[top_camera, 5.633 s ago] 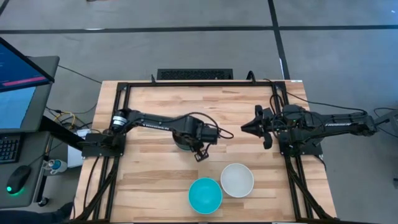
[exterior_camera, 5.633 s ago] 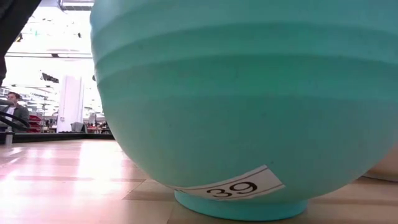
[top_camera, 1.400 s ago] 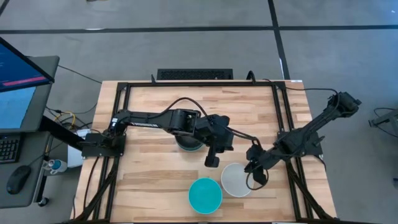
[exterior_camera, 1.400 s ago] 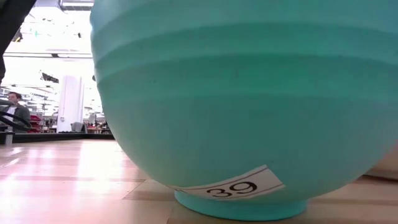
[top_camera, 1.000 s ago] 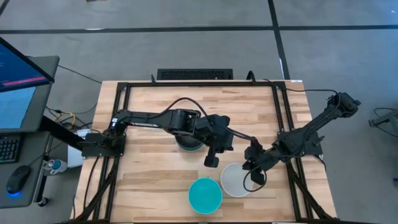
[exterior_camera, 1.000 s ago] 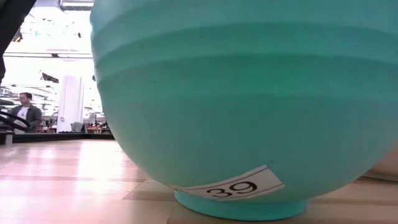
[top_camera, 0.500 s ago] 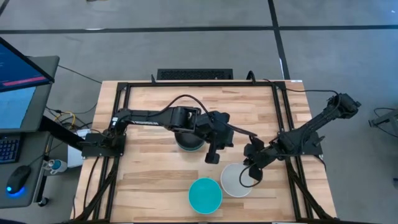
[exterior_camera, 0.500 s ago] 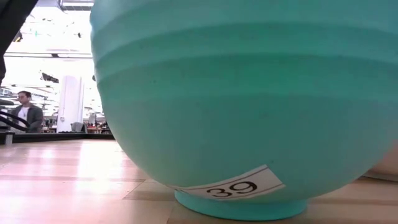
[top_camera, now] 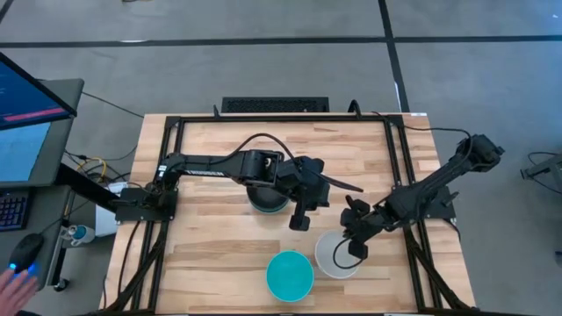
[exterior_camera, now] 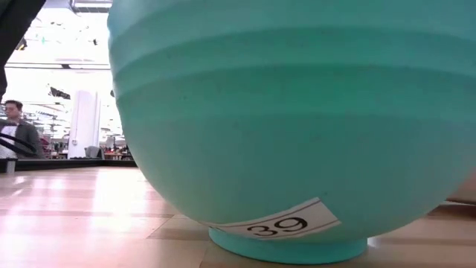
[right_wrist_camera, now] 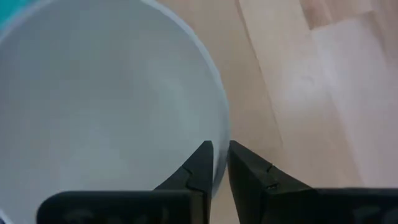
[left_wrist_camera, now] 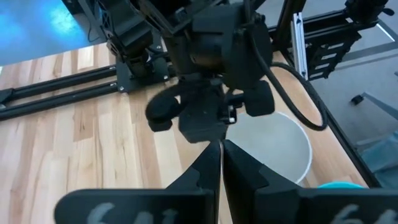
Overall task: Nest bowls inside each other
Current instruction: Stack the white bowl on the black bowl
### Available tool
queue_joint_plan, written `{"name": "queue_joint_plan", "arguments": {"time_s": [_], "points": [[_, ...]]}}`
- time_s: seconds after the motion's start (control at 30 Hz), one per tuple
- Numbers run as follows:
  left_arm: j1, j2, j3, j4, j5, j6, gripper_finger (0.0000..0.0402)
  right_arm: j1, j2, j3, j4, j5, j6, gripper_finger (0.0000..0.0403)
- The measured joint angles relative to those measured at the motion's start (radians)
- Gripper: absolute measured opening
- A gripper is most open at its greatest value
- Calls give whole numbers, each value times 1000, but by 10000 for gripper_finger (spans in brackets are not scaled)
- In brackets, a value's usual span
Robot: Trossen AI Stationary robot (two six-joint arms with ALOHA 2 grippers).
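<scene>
The white bowl (top_camera: 332,260) stands near the table's near edge, beside a cyan bowl (top_camera: 290,275) that fills the low view (exterior_camera: 282,112) and bears a sticker marked 39. A stack of nested bowls (top_camera: 263,200) sits mid-table under my left arm. My right gripper (top_camera: 352,249) is over the white bowl's right rim and part open. My left gripper (top_camera: 299,223) hovers shut between the stack and the white bowl, touching nothing. In the left wrist view its fingers (left_wrist_camera: 221,146) point at the right gripper and the white bowl (left_wrist_camera: 283,146). My right gripper (right_wrist_camera: 219,147) straddles the white bowl's rim (right_wrist_camera: 222,127) on its right side. One finger (right_wrist_camera: 200,163) is inside the bowl and one is outside. The fingers come from above, slanting in from the table's right.
Black frame rails run along the table's left, right and far edges (top_camera: 281,118). Bare wood lies to the left of the cyan bowl and beyond the stack. A person (exterior_camera: 15,134) is in the room far behind the table.
My right gripper has moved down and toward the table's near side, to the white bowl. In the low view the white bowl's underside sits slightly higher than before. My left gripper has moved up and toward the table's right.
</scene>
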Motion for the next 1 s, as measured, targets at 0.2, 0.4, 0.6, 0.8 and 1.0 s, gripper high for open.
{"name": "queue_joint_plan", "arguments": {"time_s": [0.2,0.4,0.6,0.8,1.0], "points": [[0,0,0,-6,0,0,6,0,67,0,98,-1,0,70],[0,0,0,-12,0,-1,6,0,162,0,149,-5,7,61],[0,0,0,-43,-18,-21,6,0,214,24,162,-4,15,13],[0,-20,-1,-127,-122,-39,6,-36,130,117,60,110,-31,8],[12,-68,-1,-123,-307,-161,6,-112,17,255,-167,221,-114,6]]}}
